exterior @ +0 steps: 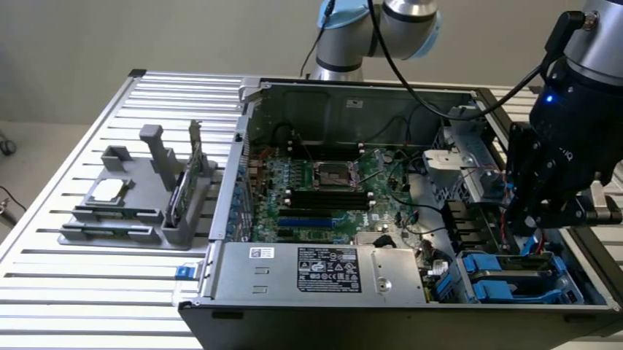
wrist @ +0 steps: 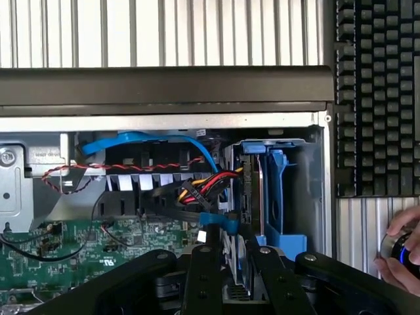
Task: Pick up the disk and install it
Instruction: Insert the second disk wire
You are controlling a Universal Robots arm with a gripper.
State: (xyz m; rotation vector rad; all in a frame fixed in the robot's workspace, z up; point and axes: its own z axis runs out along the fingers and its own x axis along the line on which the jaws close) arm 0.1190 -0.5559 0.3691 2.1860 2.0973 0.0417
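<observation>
— Where's the disk now?

— On edge in its blue carrier frame, down in the drive bay at the corner of the computer case. The gripper isn't closed on its two flat faces.

— How will it handle?

— Stiff, fairly heavy I'd guess, with smooth metal faces that could slip. It's delicate inside, so hold the flat sides firmly, clear of the cables.

Disk upright in drive bay, pincer above.
</observation>
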